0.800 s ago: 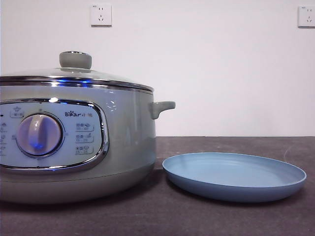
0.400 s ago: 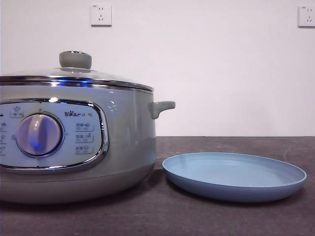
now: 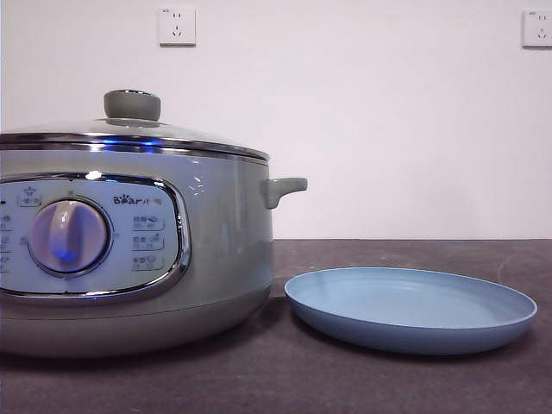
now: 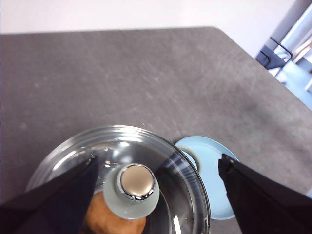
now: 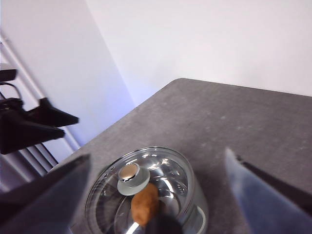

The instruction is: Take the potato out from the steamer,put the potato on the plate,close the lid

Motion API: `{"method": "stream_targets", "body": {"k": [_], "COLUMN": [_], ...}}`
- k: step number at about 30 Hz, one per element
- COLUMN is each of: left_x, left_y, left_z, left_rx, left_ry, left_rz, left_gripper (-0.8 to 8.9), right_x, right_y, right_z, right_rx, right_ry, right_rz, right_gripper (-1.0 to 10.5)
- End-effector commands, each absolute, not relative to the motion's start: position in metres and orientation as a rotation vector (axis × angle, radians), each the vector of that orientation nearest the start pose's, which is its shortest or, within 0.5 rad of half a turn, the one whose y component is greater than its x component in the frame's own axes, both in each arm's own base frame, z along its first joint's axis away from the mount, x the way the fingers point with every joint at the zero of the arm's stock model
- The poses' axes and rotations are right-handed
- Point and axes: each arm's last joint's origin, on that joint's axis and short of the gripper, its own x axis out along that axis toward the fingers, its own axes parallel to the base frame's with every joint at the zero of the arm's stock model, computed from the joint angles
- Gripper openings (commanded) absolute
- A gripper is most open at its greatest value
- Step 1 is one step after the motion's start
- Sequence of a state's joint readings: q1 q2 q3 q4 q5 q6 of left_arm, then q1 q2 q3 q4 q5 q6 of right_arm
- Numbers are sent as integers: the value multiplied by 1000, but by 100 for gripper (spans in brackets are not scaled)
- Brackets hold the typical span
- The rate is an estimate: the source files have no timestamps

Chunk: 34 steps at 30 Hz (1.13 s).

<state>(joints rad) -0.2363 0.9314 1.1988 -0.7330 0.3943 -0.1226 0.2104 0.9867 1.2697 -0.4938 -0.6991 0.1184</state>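
Observation:
The pale grey-green steamer (image 3: 226, 233) stands at the left of the front view with its glass lid (image 3: 129, 131) resting shut on it. Through the glass I see the orange-brown potato (image 5: 145, 204) lying inside, under the lid's knob (image 4: 138, 187). The light-blue plate (image 3: 410, 309) sits empty on the table right beside the steamer. My left gripper (image 4: 157, 161) hovers open high above the lid, its jaws spread to either side of the knob. My right gripper (image 5: 157, 155) is also open and holds nothing, high above the steamer (image 5: 146, 195).
The dark grey table (image 4: 146, 78) stretches beyond the steamer and plate, and its far edge meets a white wall. Two wall sockets (image 3: 177, 26) show behind. The left arm's black gripper (image 5: 39, 122) appears at the side of the right wrist view.

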Motion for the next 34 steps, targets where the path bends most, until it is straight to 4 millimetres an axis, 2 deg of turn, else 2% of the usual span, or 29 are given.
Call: {"method": "stream_targets", "body": {"k": [1,7,15,27,34], "left_x": [168,189,214,232,241], "left_y": [-56,-72,-94,-118,-123], "left_z": [392,376,348,321,310], "left_rx": [-139,-117,4,139,184], "left_ry": [536,631,767,857,892], "left_rz": [-617,-645,-543,-483,-442], "left_gripper": [409,409,409,409,405], "right_x": [172,172,172,171,171], "right_y": [57,58,58,58,58], "right_z": [433,433,433,432,432], "right_rx": [152,152,152,155,155], "right_ry": [252,252,254,264,265], "right_rz": [901,905,905,904,904], "right_gripper": [567,567,567,566,566]}}
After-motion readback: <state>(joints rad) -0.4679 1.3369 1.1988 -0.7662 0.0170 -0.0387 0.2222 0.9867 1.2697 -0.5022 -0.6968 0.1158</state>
